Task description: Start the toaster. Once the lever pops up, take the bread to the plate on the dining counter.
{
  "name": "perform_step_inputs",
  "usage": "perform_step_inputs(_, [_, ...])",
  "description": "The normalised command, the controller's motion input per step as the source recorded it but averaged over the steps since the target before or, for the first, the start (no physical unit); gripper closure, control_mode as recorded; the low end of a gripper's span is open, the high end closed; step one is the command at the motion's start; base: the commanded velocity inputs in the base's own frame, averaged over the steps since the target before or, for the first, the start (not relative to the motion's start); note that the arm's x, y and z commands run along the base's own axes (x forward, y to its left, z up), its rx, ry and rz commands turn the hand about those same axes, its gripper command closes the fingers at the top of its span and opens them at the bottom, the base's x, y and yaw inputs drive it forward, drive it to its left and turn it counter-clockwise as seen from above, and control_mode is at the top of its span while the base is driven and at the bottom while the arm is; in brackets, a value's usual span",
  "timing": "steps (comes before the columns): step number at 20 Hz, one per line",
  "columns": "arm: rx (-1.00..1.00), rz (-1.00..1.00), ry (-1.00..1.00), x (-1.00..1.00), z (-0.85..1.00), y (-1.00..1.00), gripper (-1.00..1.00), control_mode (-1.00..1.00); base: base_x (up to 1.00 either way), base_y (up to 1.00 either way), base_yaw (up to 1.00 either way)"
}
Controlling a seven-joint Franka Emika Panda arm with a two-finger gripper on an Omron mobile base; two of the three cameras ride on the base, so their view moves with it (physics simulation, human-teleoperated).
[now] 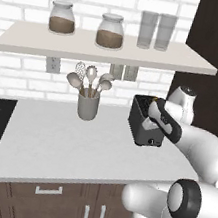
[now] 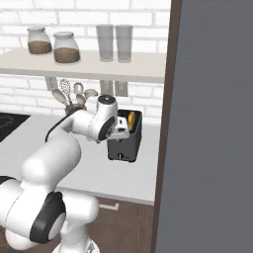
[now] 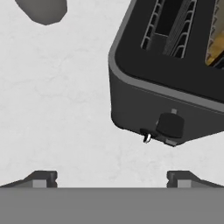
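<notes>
hand view: toaster knob, bread in slot

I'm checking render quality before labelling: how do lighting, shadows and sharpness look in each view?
Left base view: even, soft light, faint shadow under the boxy black toaster. Right base view: flat light, a dark panel covering the right side. Hand view: sharp, a small glint beside the toaster's round knob, open gripper fingertips crisp.

The toaster stands on the counter right of the utensil cup — bread in its slot.
</notes>
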Motion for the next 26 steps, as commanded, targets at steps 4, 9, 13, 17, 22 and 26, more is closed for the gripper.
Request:
perform_step_inputs(4, [0.00,0.00,-0.05,0.25,-0.23,0.00,-1.00,-1.00,0.00,0.00,0.00])
perform_step_inputs(9, [0.00,0.00,-0.04,0.32,-0.19,0.00,-1.00,-1.00,0.00,0.00,0.00])
perform_step_inputs(13, [0.00,0.00,-0.02,0.27,-0.19,-0.01,-1.00,-1.00,0.00,0.00,0.00])
perform_step_inputs(17, [0.00,0.00,-0.02,0.22,-0.13,-0.05,-1.00,-1.00,0.00,0.00,0.00])
perform_step_inputs(22, [0.00,0.00,-0.02,0.08,-0.17,-0.03,-1.00,-1.00,0.00,0.00,0.00])
perform_step_inputs(26, [0.00,0.00,-0.02,-0.08,-0.52,0.01,-1.00,-1.00,0.00,0.00,0.00])
